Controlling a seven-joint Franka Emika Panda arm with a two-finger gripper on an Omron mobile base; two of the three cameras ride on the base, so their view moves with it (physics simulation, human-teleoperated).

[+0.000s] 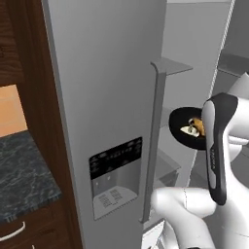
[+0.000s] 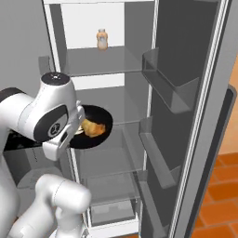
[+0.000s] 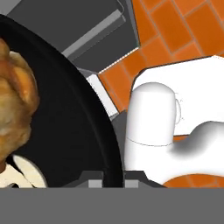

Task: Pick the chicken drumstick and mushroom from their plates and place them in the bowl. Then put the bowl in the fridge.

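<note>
Bowl's up at the open fridge

Our gripper (image 3: pixel 107 181) is pinched tight on the rim of the one black bowl (image 2: pixel 106 122), with one drumstick (image 2: pixel 93 128) and one mushroom (image 1: pixel 188 130) inside; we've got it level in front of the fridge (image 2: pixel 186 69) shelves, one jar (image 2: pixel 102 39) up top.

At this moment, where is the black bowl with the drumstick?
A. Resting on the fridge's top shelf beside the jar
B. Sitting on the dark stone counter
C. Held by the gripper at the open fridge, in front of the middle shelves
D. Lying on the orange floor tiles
C. The bowl with the chicken drumstick hangs from the gripper, shut on its rim, in front of the open fridge, below the shelf holding the jar.
</note>
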